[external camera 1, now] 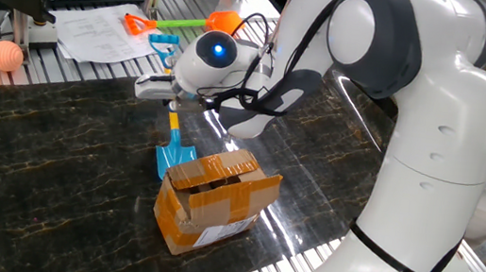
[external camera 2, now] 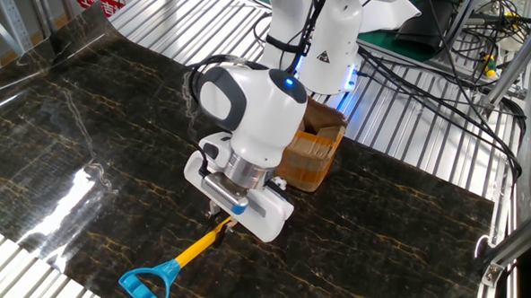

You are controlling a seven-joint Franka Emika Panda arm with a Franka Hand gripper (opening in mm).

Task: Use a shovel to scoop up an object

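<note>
I see the small plastic toy shovel [external camera 1: 174, 148], with a blue pointed blade, a yellow-orange shaft and a light blue loop handle [external camera 2: 145, 284], held slanted in the gripper over the dark marbled tabletop. In one fixed view its blade extends from the gripped shaft with its tip just beside the brown cardboard box, apparently touching its near corner. In the other fixed view the shaft [external camera 2: 201, 249] runs out from under the arm's wrist, the handle end pointing toward the table's near edge. I can see the tiny black-and-white ball in that view, between the gripper and the box; the blade is hidden there.
</note>
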